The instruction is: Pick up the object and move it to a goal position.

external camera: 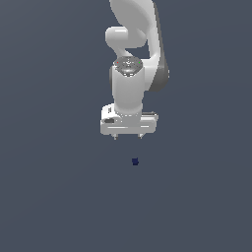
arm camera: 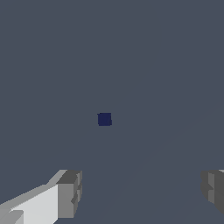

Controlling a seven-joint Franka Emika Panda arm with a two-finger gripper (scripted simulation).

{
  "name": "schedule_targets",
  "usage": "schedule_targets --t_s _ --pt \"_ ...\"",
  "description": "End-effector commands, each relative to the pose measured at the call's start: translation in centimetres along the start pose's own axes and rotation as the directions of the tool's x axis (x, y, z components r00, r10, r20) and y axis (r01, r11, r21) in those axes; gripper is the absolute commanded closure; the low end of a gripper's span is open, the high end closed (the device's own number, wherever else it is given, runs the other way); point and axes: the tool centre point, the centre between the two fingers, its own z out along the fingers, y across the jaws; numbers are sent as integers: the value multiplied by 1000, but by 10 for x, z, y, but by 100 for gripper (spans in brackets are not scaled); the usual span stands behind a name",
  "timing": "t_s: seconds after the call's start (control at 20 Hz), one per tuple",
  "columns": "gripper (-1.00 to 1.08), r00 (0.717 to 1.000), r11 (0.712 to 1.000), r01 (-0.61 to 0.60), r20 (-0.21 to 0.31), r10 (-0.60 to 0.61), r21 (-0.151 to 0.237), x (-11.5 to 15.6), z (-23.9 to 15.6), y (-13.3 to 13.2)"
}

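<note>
The object is a tiny dark navy-blue cube (external camera: 135, 161) lying on the grey-blue ground. In the wrist view the cube (arm camera: 104, 119) sits near the picture's middle. My white gripper (external camera: 128, 136) hangs above the ground with its fingers pointing down. In the exterior view the cube lies below the gripper and slightly toward that view's right, well apart from it. The gripper (arm camera: 140, 190) is open and empty. Its two grey fingertips (arm camera: 70, 192) stand wide apart, with the cube beyond them.
The white arm (external camera: 135, 49) rises behind the gripper toward the top of the exterior view. Plain grey-blue ground (external camera: 49, 197) surrounds the cube on all sides.
</note>
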Motion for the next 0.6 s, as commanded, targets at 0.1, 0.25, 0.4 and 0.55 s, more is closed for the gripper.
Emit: schedule_targets --t_s 0.1,0.25,0.4,0.55 --pt "-92 1000 1000 1 -2 -1 -2 1 -1 0" --pt "-92 1000 1000 9 -14 -9 -13 6 -4 0" --pt "-92 1000 1000 18 -25 -19 -23 11 -8 0" --pt "-92 999 1000 20 -26 -20 -24 12 -8 0"
